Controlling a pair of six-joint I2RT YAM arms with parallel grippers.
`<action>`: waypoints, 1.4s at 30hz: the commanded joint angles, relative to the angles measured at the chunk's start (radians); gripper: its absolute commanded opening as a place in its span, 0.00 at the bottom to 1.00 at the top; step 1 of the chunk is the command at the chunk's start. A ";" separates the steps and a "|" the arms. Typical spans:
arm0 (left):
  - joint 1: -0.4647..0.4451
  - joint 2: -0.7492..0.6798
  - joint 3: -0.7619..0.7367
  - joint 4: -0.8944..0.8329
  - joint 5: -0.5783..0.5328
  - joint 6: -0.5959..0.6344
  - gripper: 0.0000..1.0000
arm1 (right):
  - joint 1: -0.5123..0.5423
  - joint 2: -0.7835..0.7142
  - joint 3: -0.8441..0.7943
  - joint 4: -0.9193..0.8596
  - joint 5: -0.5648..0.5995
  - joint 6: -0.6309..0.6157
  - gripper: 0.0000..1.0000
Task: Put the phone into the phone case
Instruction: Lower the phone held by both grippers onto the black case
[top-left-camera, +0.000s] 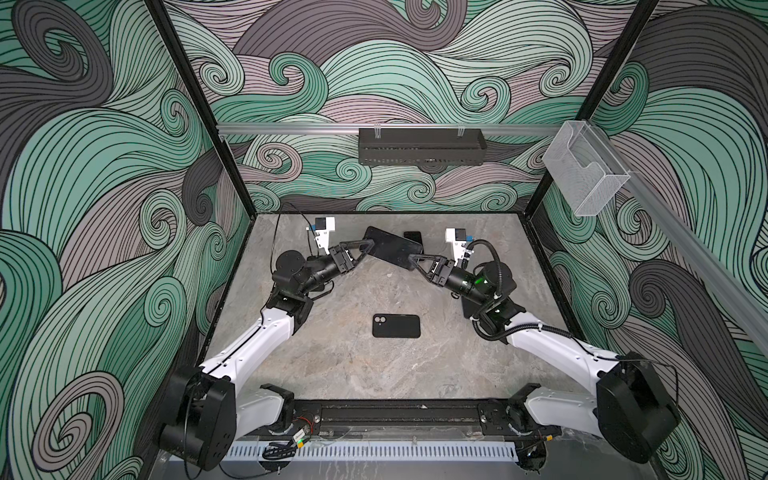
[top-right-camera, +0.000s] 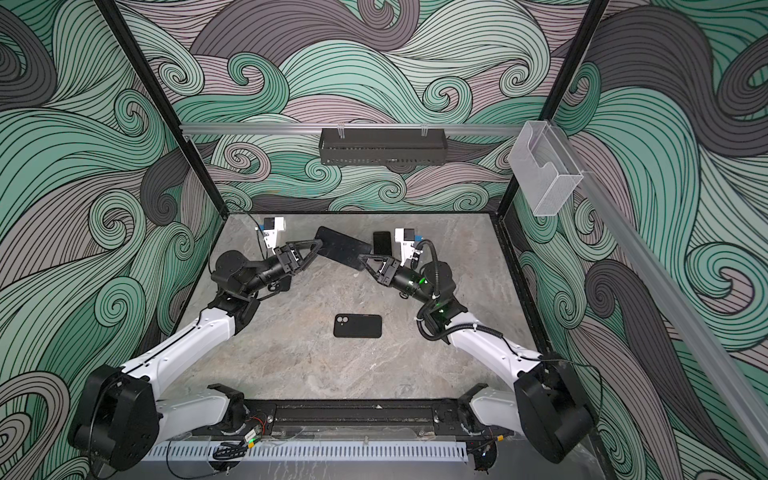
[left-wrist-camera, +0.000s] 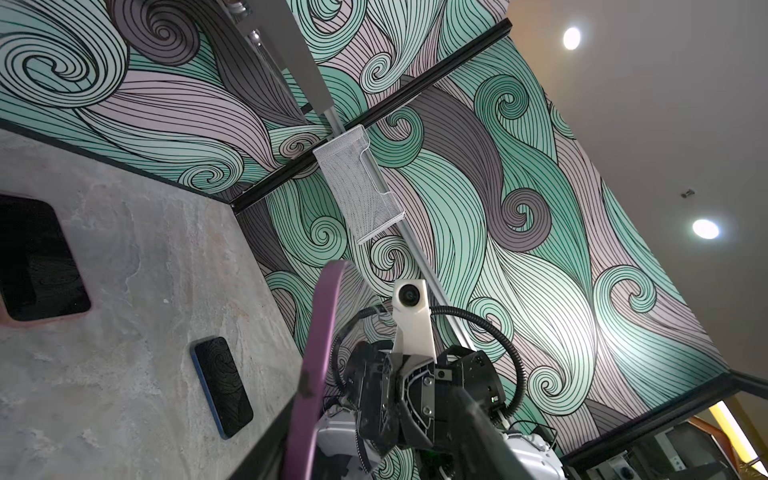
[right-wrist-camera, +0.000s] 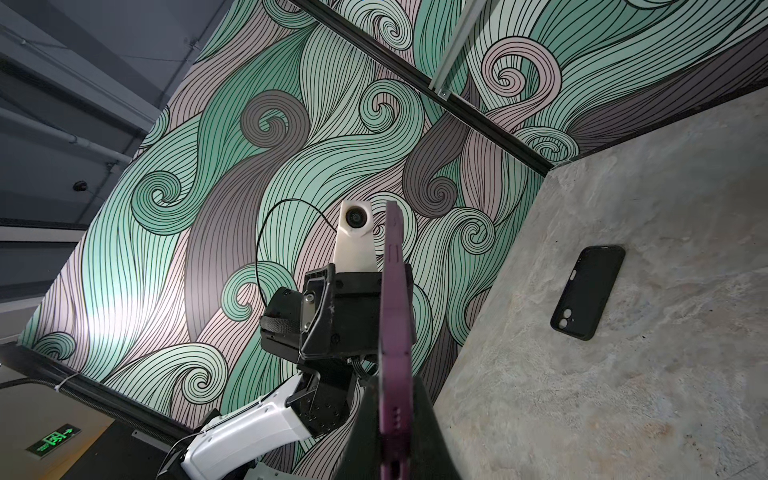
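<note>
Ahead of you hangs a black perforated basket; a white metal mesh holder is mounted off to its right.

The only sign is a glowing green exit sign, seen just beyond the edge of the wave-patterned wall; it shows a running figure and an arrow, its characters too small to read

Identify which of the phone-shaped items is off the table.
The purple-edged phone, held in mid-air by the right gripper. The black case and the blue-edged phone both lie flat on the tabletop.
</note>
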 joint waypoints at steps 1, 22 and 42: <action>0.007 -0.061 0.014 -0.141 -0.017 0.103 0.63 | -0.016 -0.061 0.008 -0.040 0.013 -0.046 0.00; 0.007 -0.263 0.014 -0.939 -0.261 0.549 0.79 | -0.060 -0.218 0.067 -0.861 0.088 -0.372 0.00; -0.042 -0.158 -0.058 -1.119 -0.330 0.659 0.83 | -0.061 -0.011 0.053 -0.981 -0.136 -0.491 0.00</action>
